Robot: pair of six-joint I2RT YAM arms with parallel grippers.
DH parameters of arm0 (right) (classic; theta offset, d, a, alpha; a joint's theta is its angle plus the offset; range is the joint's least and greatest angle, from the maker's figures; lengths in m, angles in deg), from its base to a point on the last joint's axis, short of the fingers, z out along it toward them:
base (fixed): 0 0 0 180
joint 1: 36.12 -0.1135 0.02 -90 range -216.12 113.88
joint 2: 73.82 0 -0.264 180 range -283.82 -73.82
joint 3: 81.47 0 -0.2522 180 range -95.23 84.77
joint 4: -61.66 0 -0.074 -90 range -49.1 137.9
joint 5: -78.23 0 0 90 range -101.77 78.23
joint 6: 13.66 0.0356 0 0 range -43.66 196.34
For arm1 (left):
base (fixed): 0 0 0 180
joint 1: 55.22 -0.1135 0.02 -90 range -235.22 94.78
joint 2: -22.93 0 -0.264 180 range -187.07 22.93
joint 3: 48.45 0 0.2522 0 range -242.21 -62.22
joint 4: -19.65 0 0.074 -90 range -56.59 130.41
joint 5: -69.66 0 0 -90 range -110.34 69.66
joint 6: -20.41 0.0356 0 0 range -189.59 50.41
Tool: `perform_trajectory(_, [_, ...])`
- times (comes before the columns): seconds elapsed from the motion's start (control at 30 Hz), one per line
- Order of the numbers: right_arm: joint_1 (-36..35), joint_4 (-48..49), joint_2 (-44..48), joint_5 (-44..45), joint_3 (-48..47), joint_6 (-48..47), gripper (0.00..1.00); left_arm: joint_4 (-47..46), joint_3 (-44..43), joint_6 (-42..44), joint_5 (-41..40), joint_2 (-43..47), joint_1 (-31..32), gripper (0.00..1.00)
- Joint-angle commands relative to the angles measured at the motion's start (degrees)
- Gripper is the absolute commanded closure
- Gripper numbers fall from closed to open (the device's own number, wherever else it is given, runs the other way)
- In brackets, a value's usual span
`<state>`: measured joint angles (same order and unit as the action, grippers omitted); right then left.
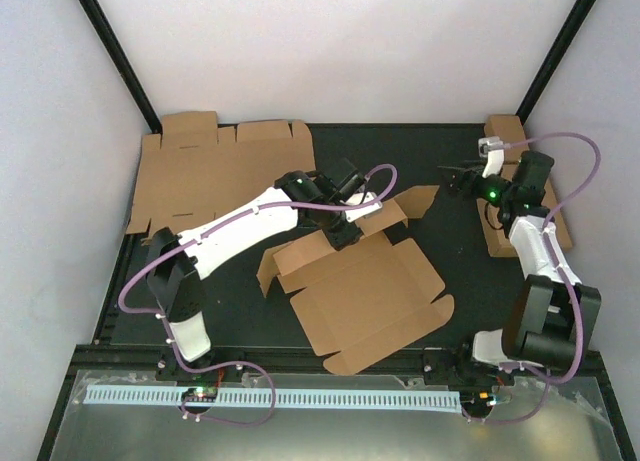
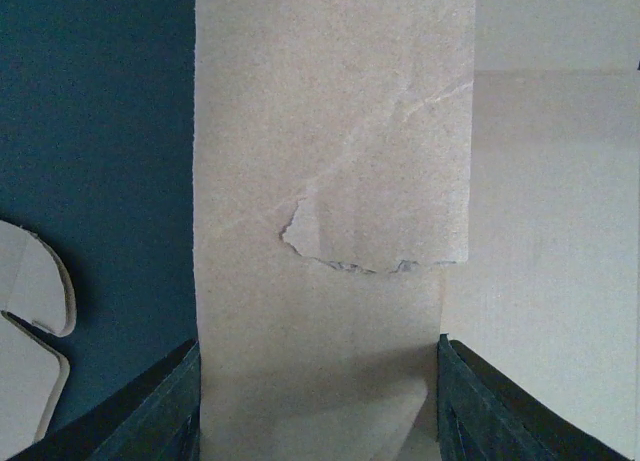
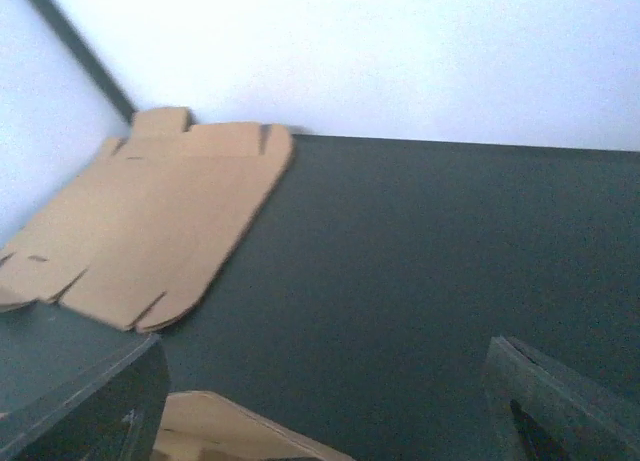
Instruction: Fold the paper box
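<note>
The paper box [image 1: 365, 296] is a brown die-cut sheet lying partly folded in the middle of the dark mat, with a raised flap [image 1: 415, 201] at its far right. My left gripper [image 1: 345, 231] grips the sheet's far edge. In the left wrist view a cardboard flap [image 2: 320, 181] fills the gap between the fingers, and both fingers [image 2: 160, 411] touch its side edges. My right gripper [image 1: 455, 178] hangs above the mat at the right, apart from the sheet. Its jaws stand wide open [image 3: 320, 411] with mat and the tip of a cardboard flap between them.
A stack of flat cardboard sheets [image 1: 215, 171] lies at the back left, also seen from the right wrist [image 3: 150, 231]. More flat cardboard [image 1: 545, 226] lies at the right edge under the right arm. White walls close the back and sides.
</note>
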<state>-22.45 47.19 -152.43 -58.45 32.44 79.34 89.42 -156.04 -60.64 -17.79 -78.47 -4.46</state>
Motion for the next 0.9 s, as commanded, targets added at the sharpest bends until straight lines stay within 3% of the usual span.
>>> perform_trajectory(0.0, [-1.2,-7.1,-1.7,-10.9,-2.8,-14.1,0.06,7.0,-1.6,1.5,3.3,-3.9,0.5,0.46])
perform_trajectory(0.07, [-2.8,-17.1,-2.7,-10.3,-6.5,-27.9,0.06,7.3,-2.1,1.6,3.7,-4.2,0.5,0.46])
perform_trajectory(0.2, [-7.4,-28.7,-3.5,-3.3,-9.6,-43.9,0.1,7.1,-2.1,1.5,3.7,-4.1,0.4,0.46])
perform_trajectory(0.33, [-8.4,-33.2,-6.4,0.3,-11.5,-47.9,0.25,6.9,-2.0,1.2,3.6,-4.2,0.4,0.46])
perform_trajectory(0.53, [-10.4,-31.1,-7.1,7.4,-11.6,-47.2,0.35,7.1,-2.1,1.0,3.4,-4.3,0.3,0.46])
perform_trajectory(0.87, [-12.1,-34.9,-7.6,13.7,-13.2,-47.4,0.65,7.0,-4.3,0.0,5.4,-4.9,-1.0,0.46])
